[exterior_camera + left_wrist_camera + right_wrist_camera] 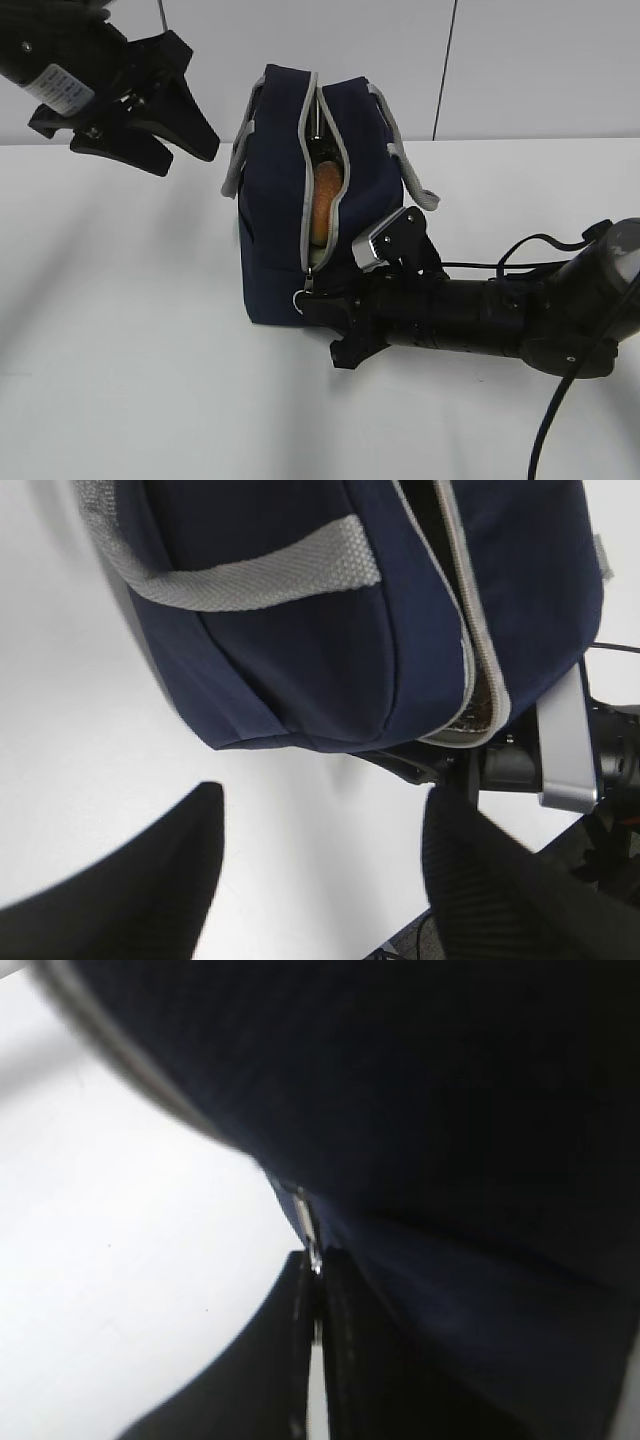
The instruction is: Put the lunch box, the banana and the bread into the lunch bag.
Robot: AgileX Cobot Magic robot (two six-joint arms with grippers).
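Observation:
The navy lunch bag [275, 200] stands on the white table with its grey zipper open toward me. The golden bread [326, 205] shows through the gap. The lunch box and the banana are hidden. My right gripper [310, 303] lies low at the bag's front bottom. In the right wrist view its jaws [317, 1265] are shut on the metal zipper pull [306, 1222]. My left gripper [185, 155] hangs open and empty in the air to the upper left of the bag. In the left wrist view [320, 825] the bag [300, 660] lies beyond its spread fingers.
A grey strap handle [240, 160] hangs on the bag's left side and another [405, 165] on its right. The right arm [480, 315] and its cable [560, 400] lie across the table right of the bag. A wall stands behind.

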